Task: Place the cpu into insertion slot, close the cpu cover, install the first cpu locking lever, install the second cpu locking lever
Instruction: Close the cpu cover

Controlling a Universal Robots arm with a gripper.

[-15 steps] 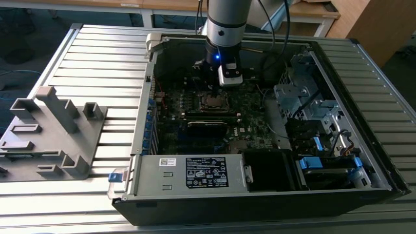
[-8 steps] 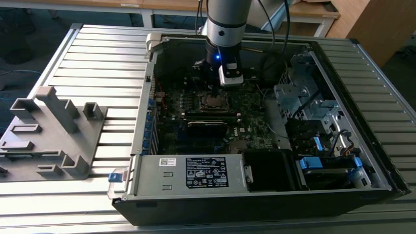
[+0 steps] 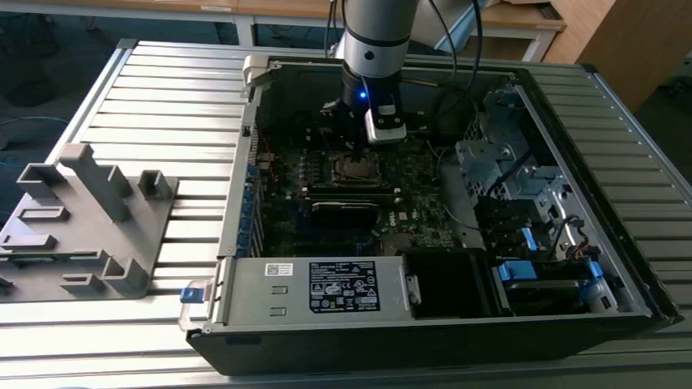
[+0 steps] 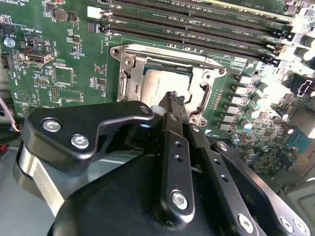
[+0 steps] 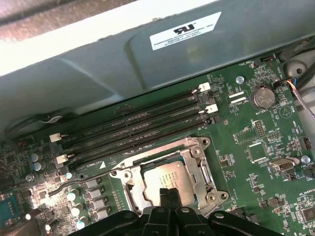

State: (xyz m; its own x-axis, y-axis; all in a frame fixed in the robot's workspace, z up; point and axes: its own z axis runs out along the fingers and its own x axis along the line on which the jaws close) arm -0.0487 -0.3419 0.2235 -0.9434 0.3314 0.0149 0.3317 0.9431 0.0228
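Note:
The cpu (image 4: 162,81) lies flat in the insertion slot (image 5: 122,178), its dull metal top showing through the cut-out of the cpu cover (image 5: 198,166). That silver cover (image 4: 126,81) lies down over the chip. A thin wire lever (image 4: 187,55) runs along the socket's side nearest the memory slots; I cannot tell whether it is latched. My gripper (image 4: 173,98) is shut with nothing between its fingers. Its tips (image 5: 169,192) hover at the chip's edge, at or just above it. In the exterior view the gripper (image 3: 357,152) hangs right over the cpu (image 3: 355,170) inside the open computer case.
Long black memory slots (image 5: 133,130) run beside the socket. A row of capacitors (image 4: 241,103) stands on another side. The case walls, a power supply (image 3: 313,288) and a drive cage (image 3: 508,178) enclose the board. A grey fixture (image 3: 87,219) sits on the table at the exterior view's left.

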